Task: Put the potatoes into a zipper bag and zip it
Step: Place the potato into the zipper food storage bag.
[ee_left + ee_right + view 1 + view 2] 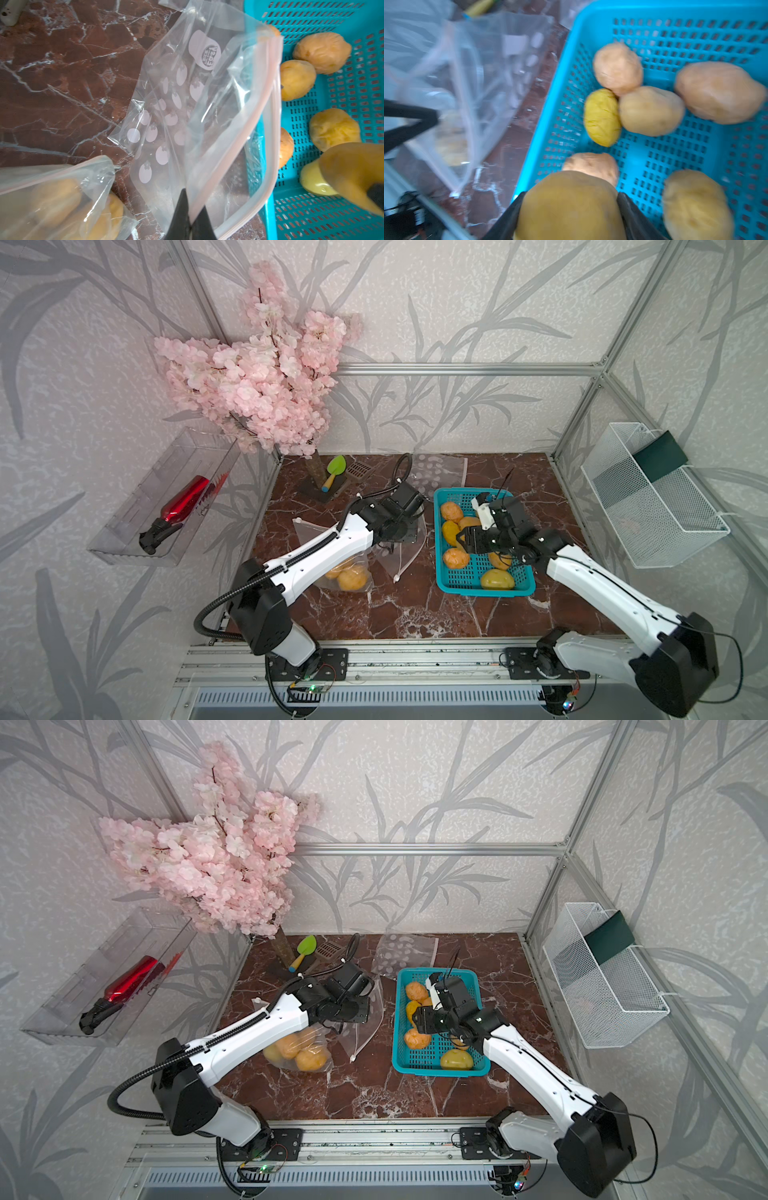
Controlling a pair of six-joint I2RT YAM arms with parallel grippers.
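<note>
Right gripper (569,199) clamps yellow-brown potato (566,220) over blue basket (484,590). Left gripper (190,216) pinched tight on zipper bag (218,124) rim just beside basket.

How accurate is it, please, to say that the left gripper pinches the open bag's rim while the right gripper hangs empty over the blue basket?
Not empty: the right gripper holds a potato over the blue basket, as the right wrist view shows. The left gripper does pinch the open bag's rim.

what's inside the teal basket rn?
Seven loose potatoes in the teal basket, plus an eighth potato clamped in the right gripper. The floor under that potato and the gripper is hidden.
</note>
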